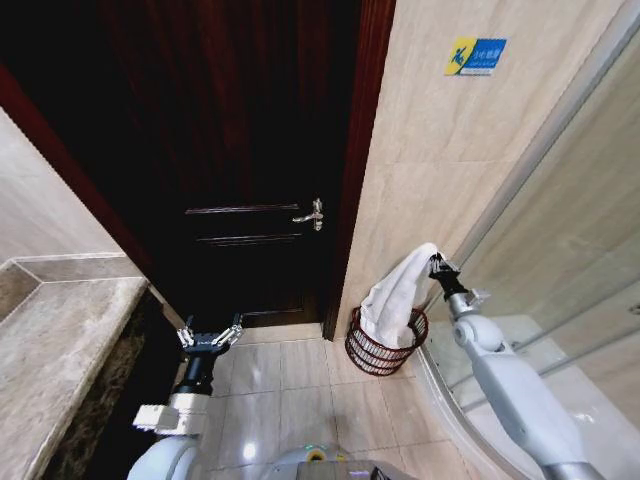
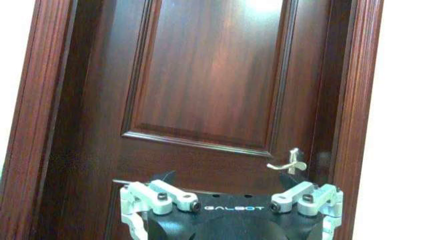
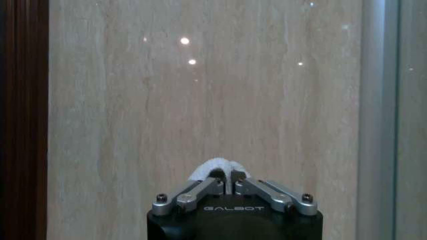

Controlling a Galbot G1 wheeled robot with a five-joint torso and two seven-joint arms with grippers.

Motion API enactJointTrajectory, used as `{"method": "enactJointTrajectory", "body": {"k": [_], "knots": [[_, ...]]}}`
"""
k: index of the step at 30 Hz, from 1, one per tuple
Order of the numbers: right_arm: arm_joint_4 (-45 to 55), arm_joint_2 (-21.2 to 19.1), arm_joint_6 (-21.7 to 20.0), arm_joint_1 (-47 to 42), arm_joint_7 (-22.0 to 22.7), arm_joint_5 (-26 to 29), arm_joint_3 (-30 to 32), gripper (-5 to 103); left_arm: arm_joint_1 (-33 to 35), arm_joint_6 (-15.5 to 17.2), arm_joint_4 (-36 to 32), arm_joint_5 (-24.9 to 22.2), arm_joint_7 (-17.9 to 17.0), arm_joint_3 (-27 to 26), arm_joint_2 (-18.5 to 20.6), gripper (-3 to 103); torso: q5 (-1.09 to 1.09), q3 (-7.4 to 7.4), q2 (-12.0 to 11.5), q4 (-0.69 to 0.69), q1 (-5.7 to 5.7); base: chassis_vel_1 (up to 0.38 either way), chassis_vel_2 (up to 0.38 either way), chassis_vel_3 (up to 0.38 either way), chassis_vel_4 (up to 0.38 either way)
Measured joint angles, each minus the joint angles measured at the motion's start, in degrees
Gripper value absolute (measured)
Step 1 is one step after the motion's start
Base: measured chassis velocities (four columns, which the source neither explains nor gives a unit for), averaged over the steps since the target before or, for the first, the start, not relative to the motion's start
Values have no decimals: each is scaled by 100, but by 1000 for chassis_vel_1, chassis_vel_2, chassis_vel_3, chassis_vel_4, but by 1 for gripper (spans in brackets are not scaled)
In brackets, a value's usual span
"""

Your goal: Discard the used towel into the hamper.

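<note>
Door point(image 1: 230, 170): we see a dark wooden panelled door filling the upper left of the head view, its metal lever handle point(image 1: 312, 214) on the edge nearest the tiled wall point(image 1: 440, 150)
Wall: beige tile, carrying a small blue and yellow sticker point(image 1: 476, 56) high up; a glass shower screen point(image 1: 570, 230) runs along its right
Counter point(image 1: 60, 350): a stone top at the left edge of the head view
Towel point(image 1: 398, 290): white, hanging from the right gripper with its lower end resting inside the hamper
Hamper point(image 1: 385, 350): we find the round reddish-brown wire basket on the floor tiles in the corner between door frame and shower screen
Right gripper point(image 1: 434, 262): held above the hamper's rim, fingers pinched together on the towel's top edge, which pokes out between them in the right wrist view point(image 3: 217, 167)
Left gripper point(image 1: 210, 338): we see it low in front of the door, fingers spread apart and holding nothing
</note>
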Motion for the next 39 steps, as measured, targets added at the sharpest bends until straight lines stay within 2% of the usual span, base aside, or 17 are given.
{"method": "enactJointTrajectory", "body": {"k": [9, 15, 21, 30, 39], "knots": [[-2, 242, 184, -412, -82, -113, 160, 4, 0, 0, 0, 0, 0, 0, 0, 100, 0, 1, 0, 0, 0, 0, 0, 0, 0], [-206, 580, 368, -854, -287, -309, 283, 4, 0, 0, 0, 0, 0, 0, 0, 100, 2, 1, 0, 0, 0, 0, 0, 0, 0], [-282, 583, 408, -1015, -377, -329, 393, 4, 0, 0, 0, 0, 0, 0, 0, 100, 1, 1, 0, -1, 0, 0, 0, 0, 0], [-740, 445, 520, -506, -385, -311, 229, 4, 0, 0, 0, 0, 0, 0, 0, 100, 1, 1, 0, 0, 0, 0, 0, 0, 0], [-1942, 791, 935, 67, -702, -492, -1, 4, 0, 0, 0, 0, 0, 0, 0, 100, 2, 1, 0, 0, 0, 0, 0, 0, 0]]}}
